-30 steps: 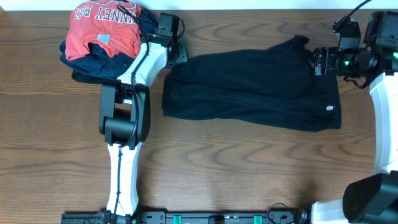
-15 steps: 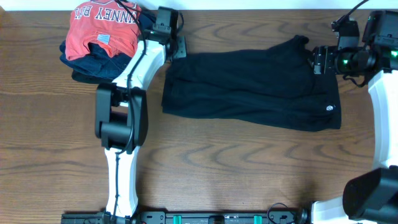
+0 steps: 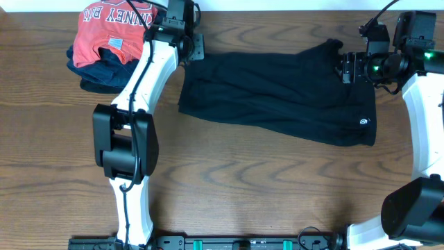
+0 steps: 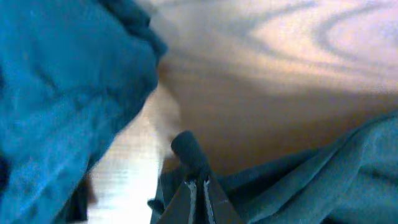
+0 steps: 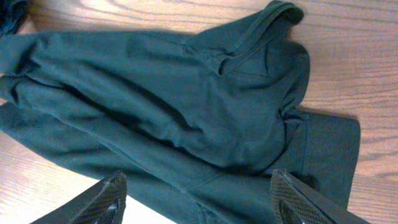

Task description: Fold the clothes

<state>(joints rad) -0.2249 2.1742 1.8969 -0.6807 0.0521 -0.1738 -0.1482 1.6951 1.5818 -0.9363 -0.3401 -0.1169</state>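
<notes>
At far edge of table [image 3: 243,187] | left pincer [image 4: 198,190] clenched on black shirt [image 3: 277,94] | right pincer [image 5: 199,177] released

Soft matt creased cloth: black shirt [image 3: 277,97]. Brown grained wood, slight sheen: surface [image 3: 243,187]. Matt printed cloth: red shirt [image 3: 97,35], left of black shirt.

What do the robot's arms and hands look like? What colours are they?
The left arm and right arm have smooth white parts joined by chunky black joints. The left hand is black with thin dark fingers. The right hand is black too, with a small green light and black cables looping above.
</notes>
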